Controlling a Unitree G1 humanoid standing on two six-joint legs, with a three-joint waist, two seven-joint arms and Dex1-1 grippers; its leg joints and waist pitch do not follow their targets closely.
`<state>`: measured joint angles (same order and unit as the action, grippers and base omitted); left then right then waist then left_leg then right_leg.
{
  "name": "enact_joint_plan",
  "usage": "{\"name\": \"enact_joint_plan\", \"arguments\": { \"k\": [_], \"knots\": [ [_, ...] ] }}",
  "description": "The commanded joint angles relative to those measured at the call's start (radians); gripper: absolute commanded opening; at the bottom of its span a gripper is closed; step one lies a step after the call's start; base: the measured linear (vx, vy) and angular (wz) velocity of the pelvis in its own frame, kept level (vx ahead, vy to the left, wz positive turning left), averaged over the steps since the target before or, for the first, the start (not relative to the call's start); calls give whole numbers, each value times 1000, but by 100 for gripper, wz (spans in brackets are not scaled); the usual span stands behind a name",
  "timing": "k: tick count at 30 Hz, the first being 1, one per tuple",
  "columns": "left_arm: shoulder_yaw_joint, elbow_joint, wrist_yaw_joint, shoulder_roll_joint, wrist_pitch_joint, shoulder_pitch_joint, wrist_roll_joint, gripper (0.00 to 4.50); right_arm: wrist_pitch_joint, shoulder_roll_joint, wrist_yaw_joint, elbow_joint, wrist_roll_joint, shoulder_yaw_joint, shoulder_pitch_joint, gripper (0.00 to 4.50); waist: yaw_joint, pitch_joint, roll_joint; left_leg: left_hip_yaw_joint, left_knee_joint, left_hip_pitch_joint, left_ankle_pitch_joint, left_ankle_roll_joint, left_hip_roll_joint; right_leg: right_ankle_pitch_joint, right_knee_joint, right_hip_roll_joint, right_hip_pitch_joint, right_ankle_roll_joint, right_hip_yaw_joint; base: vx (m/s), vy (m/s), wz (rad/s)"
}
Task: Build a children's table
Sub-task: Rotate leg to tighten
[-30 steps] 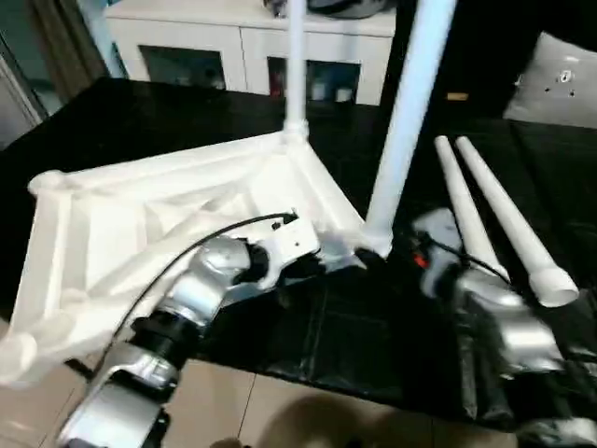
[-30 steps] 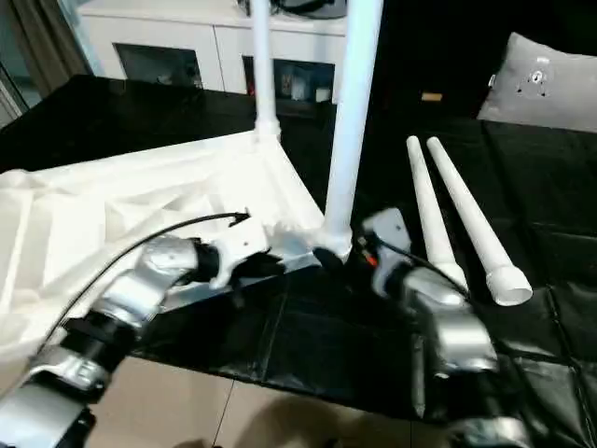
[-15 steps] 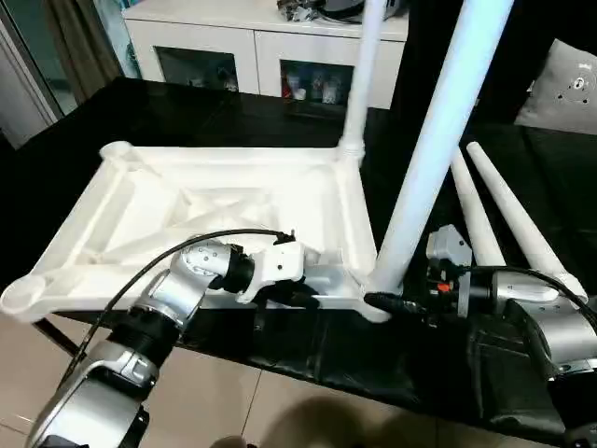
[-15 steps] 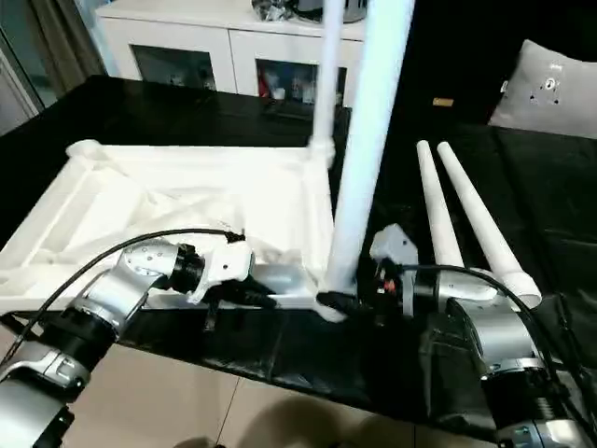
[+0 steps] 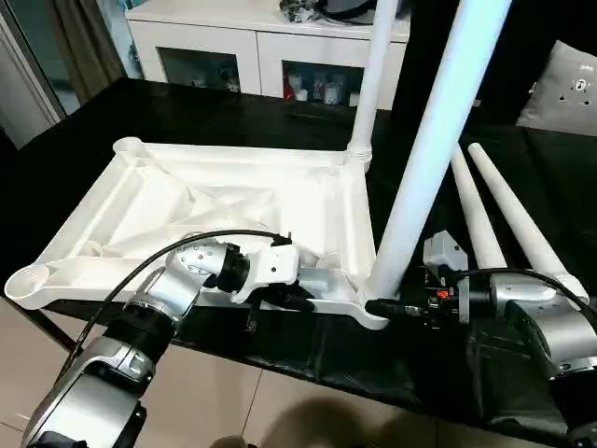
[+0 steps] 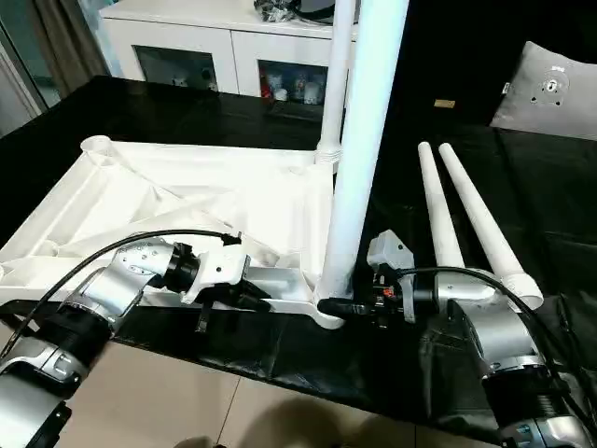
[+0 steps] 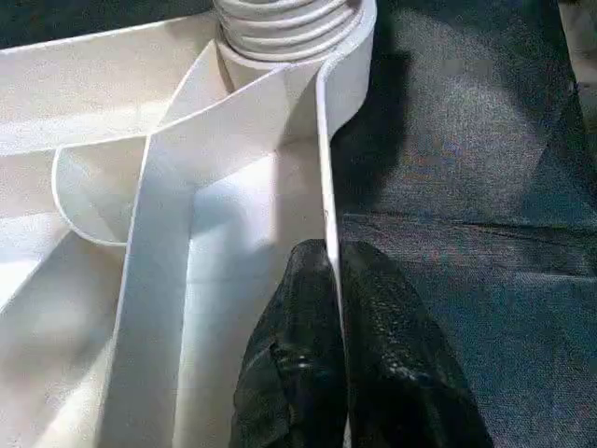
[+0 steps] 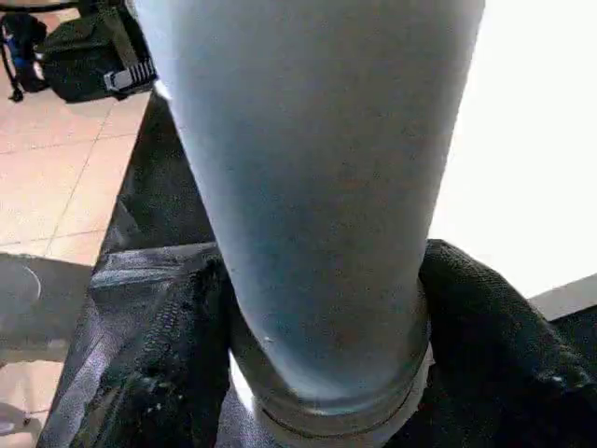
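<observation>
Progress: The children's table top [image 5: 215,201] lay upside down on the black work surface [image 5: 438,359], ribbed underside up. Two legs stood upright in corner sockets; by the look of it the job was about half done.
Left to do: Two loose legs [image 5: 508,215] lay side by side on the black surface, beyond the right gripper and apart from it. Two corner sockets [image 5: 28,280] on the side far from both grippers were unfilled, one nearer the robot and one [image 5: 128,147] farther off.
Left gripper: The left gripper [image 7: 338,308] was pinched shut on the thin rim wall of the table top, one finger inside the wall and one outside. The near leg's socket sat just ahead of its fingertips along that rim.
Right gripper: The right gripper [image 5: 390,305] had a black finger [image 8: 159,373] on each side of the near leg [image 5: 424,159], right at its base where it met the socket. Whether the pads pressed the leg or only flanked it could not be told.
Far leg: The far leg [image 5: 370,79] stood in the corner socket beyond the near leg, well past both grippers.
Containers: A white cabinet [image 5: 261,47] with glass doors stood beyond the work surface; small items showed dimly behind the glass, too small to name.
</observation>
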<state>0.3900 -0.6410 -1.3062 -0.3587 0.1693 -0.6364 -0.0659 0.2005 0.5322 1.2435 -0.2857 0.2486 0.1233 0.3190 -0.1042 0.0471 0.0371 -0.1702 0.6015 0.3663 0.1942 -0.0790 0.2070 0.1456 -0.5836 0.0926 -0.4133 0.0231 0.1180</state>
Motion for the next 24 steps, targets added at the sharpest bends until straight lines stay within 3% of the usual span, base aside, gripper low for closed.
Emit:
{"name": "enact_joint_plan", "arguments": {
  "k": [1,5,7,9,11,14,18,20,21,24],
  "knots": [
    [-12,30,-5,-10,-9,-6,12,0,34,-24,2,5,35,5,-4,267,-3,-75,-18,-1,-64,-1,136,96,24,292,61,57,67,171,-48,0,0,0],
    [-42,69,93,19,-100,10,12,0,100,-103,-122,17,32,0,-6,265,2,-71,-16,1,-69,-2,150,75,25,329,65,58,65,164,-47,0,0,0],
    [-63,118,213,66,-210,21,-6,0,149,-214,-326,-27,-6,-18,28,265,12,-68,-17,2,-71,-3,170,54,21,371,70,57,64,148,-45,0,0,0],
    [-68,131,247,82,-242,23,-11,0,160,-249,-378,-39,-6,-29,39,264,26,-66,-17,5,-74,-2,193,30,16,443,78,59,67,123,-40,0,0,0],
    [-81,150,337,136,-307,17,-19,0,185,-324,-493,-65,-13,-49,65,264,40,-63,-22,2,-73,-7,211,29,14,475,89,55,59,106,-41,0,0,0],
    [-96,138,475,220,-370,-13,-40,0,186,-402,-636,-112,-55,-52,94,264,49,-60,-20,2,-69,-20,246,26,7,547,104,56,54,82,-34,0,0,0],
    [-114,110,632,308,-406,-57,-73,0,168,-465,-783,-167,-105,-78,124,264,51,-62,-18,3,-73,-19,241,33,7,507,105,51,56,76,-32,0,0,0],
    [-106,121,631,312,-405,-56,-78,0,161,-469,-797,-161,-100,-90,123,264,47,-67,-15,4,-74,-13,217,47,9,452,98,52,60,86,-37,0,0,0],
    [-103,125,626,310,-405,-54,-79,0,162,-469,-796,-157,-95,-95,121,298,46,-67,-15,5,-75,-12,212,50,10,434,95,52,61,90,-39,0,0,0],
    [-95,142,597,290,-403,-45,-87,0,155,-458,-792,-145,-91,-118,112,337,43,-70,-12,3,-74,-11,192,58,11,358,85,52,64,121,-43,0,0,0]
  ]
}}
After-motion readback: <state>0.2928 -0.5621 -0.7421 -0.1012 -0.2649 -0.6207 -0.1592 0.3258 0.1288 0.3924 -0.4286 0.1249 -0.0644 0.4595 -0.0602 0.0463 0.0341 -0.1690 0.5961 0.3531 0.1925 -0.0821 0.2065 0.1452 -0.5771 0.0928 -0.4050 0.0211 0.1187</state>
